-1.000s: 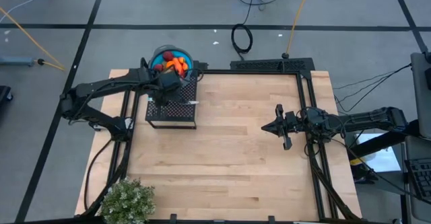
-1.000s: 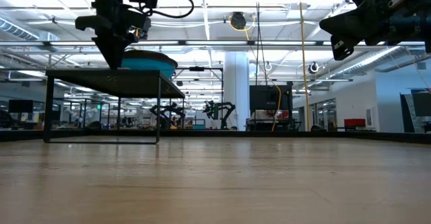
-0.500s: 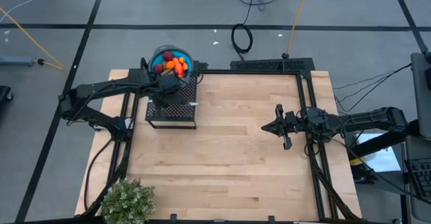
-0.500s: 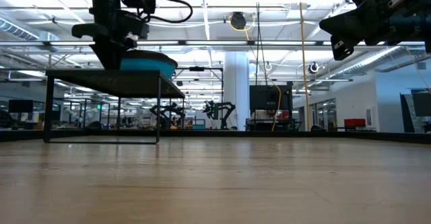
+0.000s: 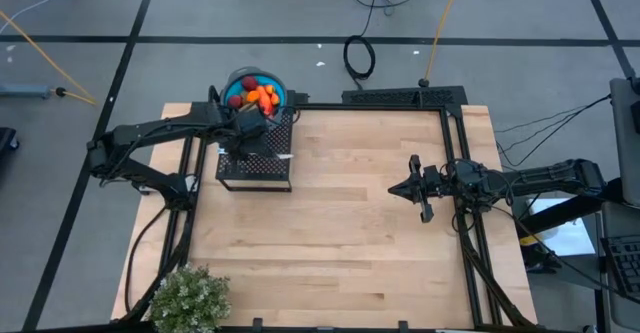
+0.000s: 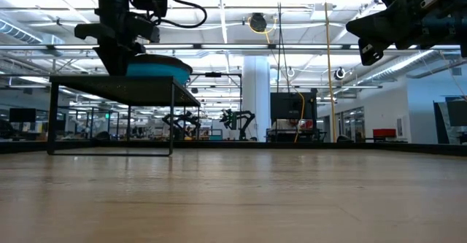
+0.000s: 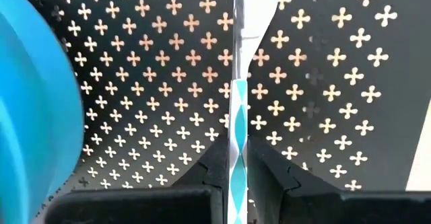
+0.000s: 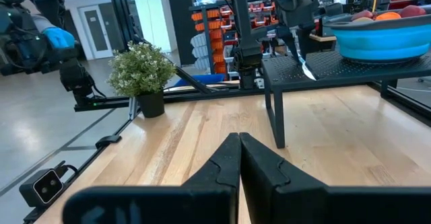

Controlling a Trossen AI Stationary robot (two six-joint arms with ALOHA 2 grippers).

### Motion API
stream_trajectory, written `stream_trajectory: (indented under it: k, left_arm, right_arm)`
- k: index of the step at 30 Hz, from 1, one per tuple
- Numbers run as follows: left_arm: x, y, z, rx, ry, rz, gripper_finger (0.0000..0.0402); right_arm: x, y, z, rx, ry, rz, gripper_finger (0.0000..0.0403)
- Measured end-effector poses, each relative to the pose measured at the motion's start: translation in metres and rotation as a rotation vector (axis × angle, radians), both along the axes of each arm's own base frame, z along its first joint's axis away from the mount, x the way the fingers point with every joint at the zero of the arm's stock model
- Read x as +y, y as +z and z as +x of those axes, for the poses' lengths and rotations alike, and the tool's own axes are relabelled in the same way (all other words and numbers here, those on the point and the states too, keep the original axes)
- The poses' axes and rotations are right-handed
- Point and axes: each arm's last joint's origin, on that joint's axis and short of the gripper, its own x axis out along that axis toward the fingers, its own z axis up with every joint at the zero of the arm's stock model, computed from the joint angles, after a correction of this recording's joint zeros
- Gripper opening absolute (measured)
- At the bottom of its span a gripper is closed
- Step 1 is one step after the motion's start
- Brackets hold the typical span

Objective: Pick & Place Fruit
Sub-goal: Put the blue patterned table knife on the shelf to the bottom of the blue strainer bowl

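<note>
Fruit: all in bowl, far-left table corner. My left end effector grasps knife; right end effector clenched empty.

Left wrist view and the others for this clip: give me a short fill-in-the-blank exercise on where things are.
1. The left pincer is shut on the thin blue-and-white ____.
2. The fruit lies in a ____ bowl.
3. The bowl stands on a black perforated ____.
4. The right pincer holds ____, and its fingers are shut.

Missing words: knife; blue; stand; nothing
</note>
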Motion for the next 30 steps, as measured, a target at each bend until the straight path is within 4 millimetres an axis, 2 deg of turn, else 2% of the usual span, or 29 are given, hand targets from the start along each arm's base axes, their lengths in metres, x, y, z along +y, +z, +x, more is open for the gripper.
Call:
stream_trajectory:
  k: [21, 30]
  left_arm:
    - [-0.0002, -0.0001, -0.0004, 0.007, -0.016, -0.002, 0.004]
    - [0.0007, 0.0, -0.0008, 0.014, 0.029, 0.028, 0.0111]
  right_arm:
    - [0.0001, 0.0, 0.0, 0.0, 0.002, 0.0, 0.0]
    - [0.0001, 0.0, 0.0, 0.0, 0.003, 0.0, 0.0]
